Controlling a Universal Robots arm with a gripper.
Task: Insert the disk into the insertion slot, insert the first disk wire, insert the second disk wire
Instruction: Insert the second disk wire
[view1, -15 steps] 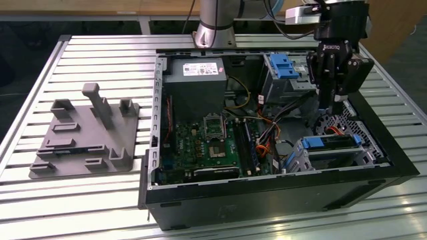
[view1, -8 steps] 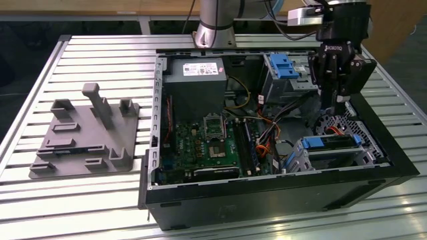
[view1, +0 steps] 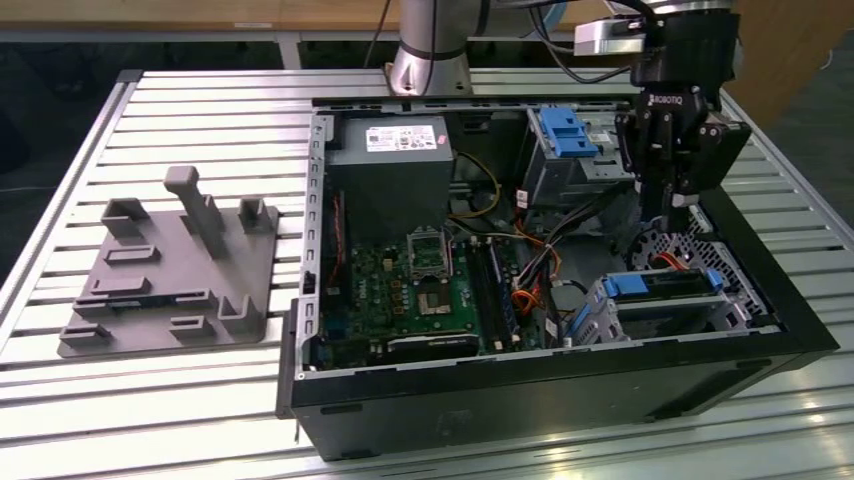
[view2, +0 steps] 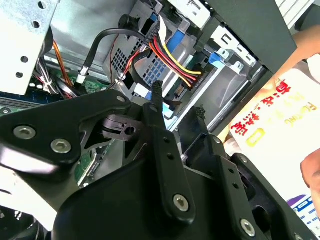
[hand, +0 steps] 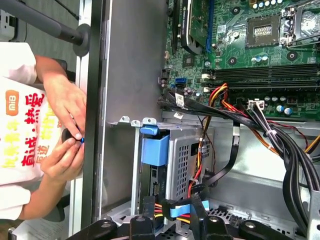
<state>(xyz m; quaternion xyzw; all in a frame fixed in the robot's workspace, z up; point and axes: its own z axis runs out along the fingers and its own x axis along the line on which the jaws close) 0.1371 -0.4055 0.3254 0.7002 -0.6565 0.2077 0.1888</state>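
The disk (view1: 665, 288) sits inside the insertion slot (hand: 184, 160), with its blue caddy at the slot's edge. The gripper (view2: 179, 98) hangs at the slot's wired end. Its jaws stand part open short of the plug (hand: 180, 210) of the red-and-yellow wire (view2: 172, 57), with nothing between them. The risk, I think, is that a tilted plug jams or bends its contacts. The black cables (hand: 280, 145) just beside the slot may also snag.

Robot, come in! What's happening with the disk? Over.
Gripper by the coloured wires. Disk sits in the insertion slot. Person's hands beside the case, outside.
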